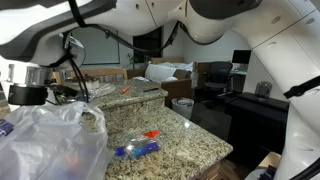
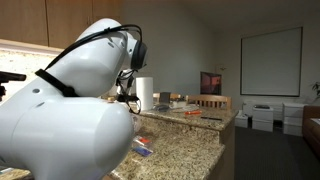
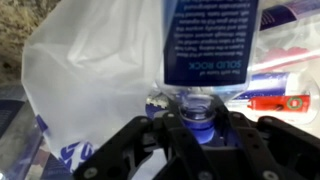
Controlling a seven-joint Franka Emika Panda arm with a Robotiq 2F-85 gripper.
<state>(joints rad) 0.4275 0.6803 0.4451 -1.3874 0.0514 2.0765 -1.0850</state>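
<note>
gripping the bottle [image 3: 210,40] by its cap, my pincer [image 3: 197,113] sits clamped; the bottle's long axis runs straight up the frame, plastic bag [image 3: 90,70] at left.

Looks like an office kitchen: speckled granite counter [image 1: 190,135], brown wooden wall cabinets [image 2: 40,20], white projection screen [image 2: 270,62].

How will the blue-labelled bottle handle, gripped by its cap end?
The bottle looks like smooth plastic, so probably slippery. The claw pinches only its narrow cap end, so the long body may swing. Its round shape would likely roll if laid down.
</note>
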